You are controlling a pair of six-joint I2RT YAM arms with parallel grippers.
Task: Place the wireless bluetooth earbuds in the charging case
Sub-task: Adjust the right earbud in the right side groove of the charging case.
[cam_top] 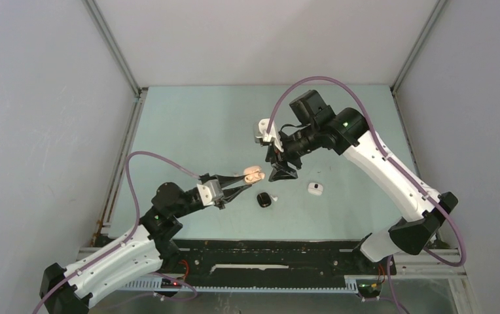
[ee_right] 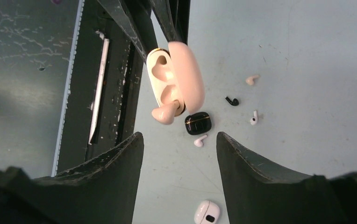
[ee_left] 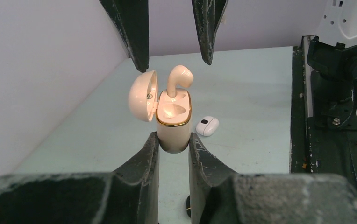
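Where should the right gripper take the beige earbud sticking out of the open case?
Likely the earbud by its rounded head, from the open end of the case: its stem is socketed, the lid swung aside, and the left gripper clamps the body.

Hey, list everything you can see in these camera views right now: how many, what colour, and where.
Beige charging case: one, beige with a gold rim, lid open, held in the left end effector.
Beige earbud: one, beige, standing up out of the open case.
Loose beige earbud: one, beige, on the table.
Black earbud: one, black, on the table near the loose beige one.
White earbuds: two, white, on the table, one by the black case, the other near the black earbud.
Black case: one, black, closed, on the table.
White case: one, white, closed, on the table.
Table: one, pale green.
Left end effector: one, dark, shut on the beige case.
Right end effector: one, dark, open, facing the case.
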